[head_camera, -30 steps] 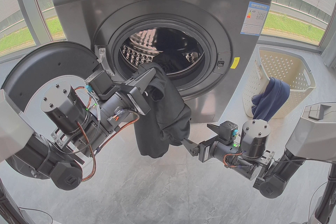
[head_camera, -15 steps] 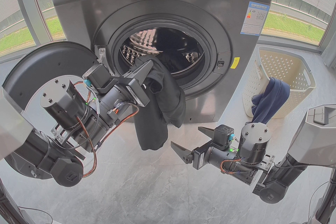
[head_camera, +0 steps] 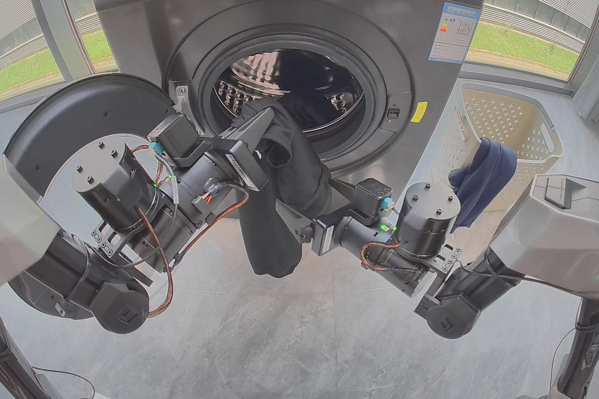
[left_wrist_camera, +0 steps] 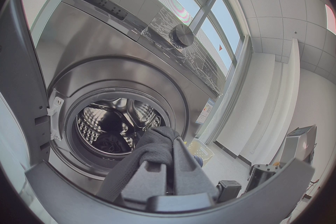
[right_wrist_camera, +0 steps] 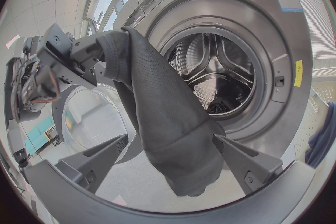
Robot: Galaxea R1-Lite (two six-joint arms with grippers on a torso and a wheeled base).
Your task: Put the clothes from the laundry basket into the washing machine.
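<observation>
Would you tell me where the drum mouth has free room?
Free: upper right of the drum mouth, between its rim and the black garment. Crowded: lower left, where the left tool holds that garment and the open right tool flanks it.

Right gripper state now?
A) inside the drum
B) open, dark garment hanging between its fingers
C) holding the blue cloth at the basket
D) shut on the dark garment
B: in the right wrist view the right gripper is wide open with the dark garment hanging in the gap; the left gripper grips its top end.
</observation>
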